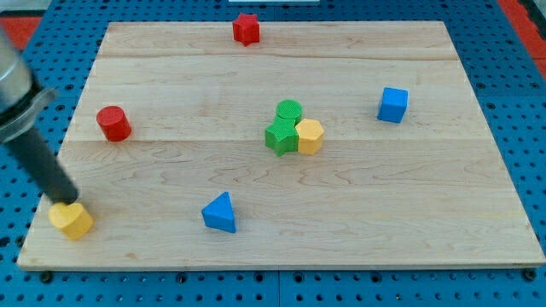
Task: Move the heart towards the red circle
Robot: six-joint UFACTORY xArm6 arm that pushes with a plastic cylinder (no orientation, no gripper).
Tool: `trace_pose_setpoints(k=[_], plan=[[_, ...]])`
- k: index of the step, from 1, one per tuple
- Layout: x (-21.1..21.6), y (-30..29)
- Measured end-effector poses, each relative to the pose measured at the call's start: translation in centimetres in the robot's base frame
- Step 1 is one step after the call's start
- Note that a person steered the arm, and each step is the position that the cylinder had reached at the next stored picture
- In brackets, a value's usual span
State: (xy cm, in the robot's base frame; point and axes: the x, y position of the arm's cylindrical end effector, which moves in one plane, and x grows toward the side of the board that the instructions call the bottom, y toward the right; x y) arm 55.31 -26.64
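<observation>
The yellow heart (72, 220) lies near the board's bottom left corner. The red circle (113, 124) stands above it and slightly to the right, at the board's left side. My tip (61, 200) is moving at the heart's upper edge, touching it. The rod slants up to the view's left edge.
A blue triangle (220, 213) lies at bottom centre. A green circle (289, 111), a green star (280, 136) and a yellow hexagon (309, 136) cluster mid-board. A blue cube (392, 104) sits at the right, a red star (246, 29) at the top edge of the wooden board (409, 213).
</observation>
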Motion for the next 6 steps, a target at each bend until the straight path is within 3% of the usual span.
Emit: trace_pose_setpoints(k=[1, 2, 3, 4, 5, 6], plan=[[2.6, -3.8], [5.4, -0.2], [2.8, 3.7], [-0.3, 3.7], [-0.5, 4.0], [-1.8, 9.1]])
